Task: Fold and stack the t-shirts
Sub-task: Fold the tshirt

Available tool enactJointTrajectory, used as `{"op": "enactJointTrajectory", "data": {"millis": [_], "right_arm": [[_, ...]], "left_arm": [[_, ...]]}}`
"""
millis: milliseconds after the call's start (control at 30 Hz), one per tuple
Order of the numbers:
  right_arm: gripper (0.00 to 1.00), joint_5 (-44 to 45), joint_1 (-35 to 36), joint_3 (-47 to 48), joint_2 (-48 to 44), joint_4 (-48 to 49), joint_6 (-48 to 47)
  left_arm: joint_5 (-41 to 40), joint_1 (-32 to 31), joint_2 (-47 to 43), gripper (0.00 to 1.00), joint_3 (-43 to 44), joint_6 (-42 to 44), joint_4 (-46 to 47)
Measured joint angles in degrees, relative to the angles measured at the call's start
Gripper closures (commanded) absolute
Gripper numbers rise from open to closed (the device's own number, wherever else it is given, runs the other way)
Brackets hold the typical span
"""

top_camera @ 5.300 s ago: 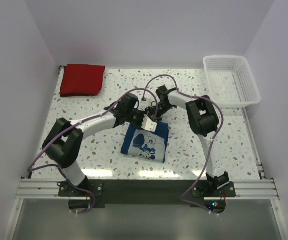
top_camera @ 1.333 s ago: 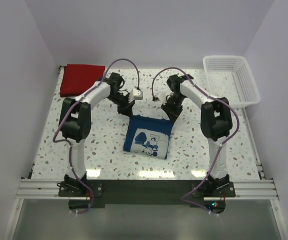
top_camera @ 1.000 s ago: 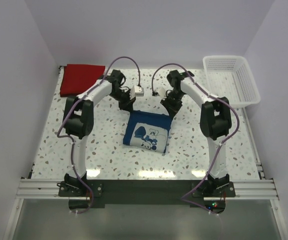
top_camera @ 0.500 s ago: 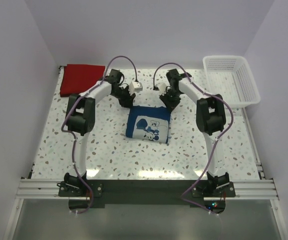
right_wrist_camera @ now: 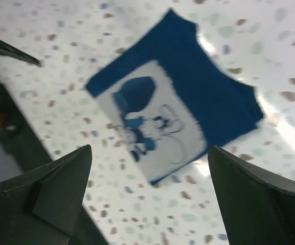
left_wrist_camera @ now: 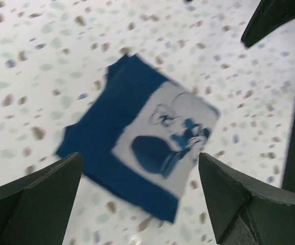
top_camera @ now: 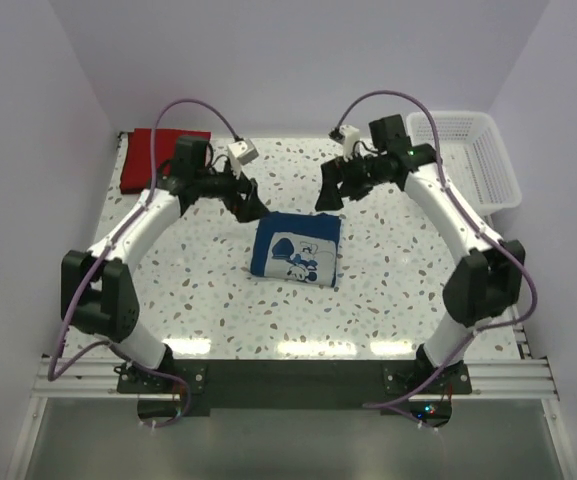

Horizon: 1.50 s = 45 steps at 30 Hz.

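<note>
- Both arms had swung their elbows outward and lifted off the cloth since a moment earlier, and both grippers had sprung open.
- The left gripper [top_camera: 251,207] hung with its jaws wide and nothing between them; its wrist camera showed only cloth and desk below.
- The right gripper [top_camera: 328,192] stood the same, wide and empty, at the far right corner of the cloth.
- The dark navy blue cotton t-shirt with a pale cartoon print [top_camera: 296,248] lay folded into a small rectangle in the middle of the speckled white desk [top_camera: 208,290], print side up.
- It sat between the two grippers and a little nearer the arm bases, its far edge just below both sets of fingers and touching neither.
- The bright red cotton t-shirt [top_camera: 148,165] lay folded at the far left corner, well apart from the navy one, so to my eye the stacking was not yet done.
- The white plastic lattice basket [top_camera: 513,195] stood at the far right, with no part in this.
- My worry was the carry: a pinch that caught only the top layer would likely pull the navy fold open.
- A lift by one edge could let the packet sag and spill its folds.
- The left arm reached over the near edge of the red shirt, and a low sweep there might rumple it.
</note>
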Motion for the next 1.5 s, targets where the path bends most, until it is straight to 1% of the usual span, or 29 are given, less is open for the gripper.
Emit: {"op": "enactJointTrajectory", "data": {"millis": [67, 100, 167, 267, 367, 467, 600, 633, 700, 800, 933, 1000, 1133, 1167, 1233, 1300, 1367, 1433, 1500], "right_arm": [[0.01, -6.6, 0.3, -8.2, -6.4, 5.1, 7.6], [0.01, -8.9, 0.6, -11.6, -8.0, 7.3, 10.7], [0.01, -13.3, 1.8, -21.2, -10.3, 15.0, 19.7], [0.01, -17.0, 4.7, -34.3, -8.9, 24.0, 31.4], [0.01, -18.9, 6.9, -38.9, -5.6, 27.4, 37.2], [0.01, -20.0, 7.2, -38.9, -1.6, 30.7, 39.2], [0.01, -20.7, 5.0, -38.6, 5.5, 33.4, 39.7], [0.01, -21.1, 4.2, -38.6, 7.5, 33.7, 39.8], [0.01, -24.6, 2.1, -38.2, 9.6, 33.7, 40.0], [0.01, -26.6, 0.1, -38.4, 10.0, 33.5, 39.6], [0.01, -27.8, -1.4, -38.6, 9.9, 31.7, 37.3], [0.01, -28.1, -1.8, -38.1, 9.5, 28.8, 34.3], [0.01, -26.3, -2.2, -35.0, 6.7, 20.5, 28.5], [0.01, -25.7, -2.3, -33.4, 5.4, 18.5, 27.6], [0.01, -25.0, -2.3, -28.5, 2.2, 17.5, 26.8], [0.01, -24.2, -2.3, -24.4, 0.4, 18.5, 26.9], [0.01, -23.9, -2.3, -20.4, -0.1, 21.0, 27.7], [0.01, -23.7, -2.3, -18.1, 1.2, 24.3, 29.4], [0.01, -23.5, -2.3, -16.3, 4.3, 27.1, 31.0]], "left_arm": [[3.2, -2.2, -4.2, 0.00, -6.1, -6.3, 4.7], [5.1, -3.6, -5.6, 0.00, -9.8, -10.2, 6.8], [7.9, -6.4, -6.1, 0.00, -16.5, -18.3, 12.0], [10.6, -10.3, -4.7, 0.00, -25.5, -29.8, 20.1], [12.5, -11.8, -0.8, 0.00, -27.8, -37.2, 25.7], [13.0, -11.6, 3.5, 0.00, -27.7, -40.8, 29.7], [12.8, -9.6, 10.3, 0.00, -27.7, -43.0, 32.9], [13.6, -8.5, 12.4, 0.00, -27.7, -43.8, 33.5], [17.3, -6.2, 14.8, 0.00, -27.7, -44.7, 34.7], [20.2, -2.5, 16.2, 0.00, -27.8, -45.2, 35.3], [22.0, -0.2, 15.9, 0.00, -29.1, -44.5, 35.4], [21.4, 0.1, 14.1, 0.00, -30.0, -41.6, 33.5], [18.1, 0.3, 7.5, 0.00, -30.6, -35.5, 25.1], [17.5, 0.3, 5.6, 0.00, -30.5, -34.8, 23.8], [16.4, 0.2, 0.9, 0.00, -29.6, -34.2, 22.2], [15.7, -0.1, -1.1, 0.00, -26.5, -34.8, 23.3], [14.8, -0.6, 0.0, 0.00, -22.5, -36.9, 27.1], [14.0, -1.1, 3.3, 0.00, -18.8, -40.7, 32.4], [13.0, -1.6, 8.7, 0.00, -15.7, -45.6, 38.8]]}}
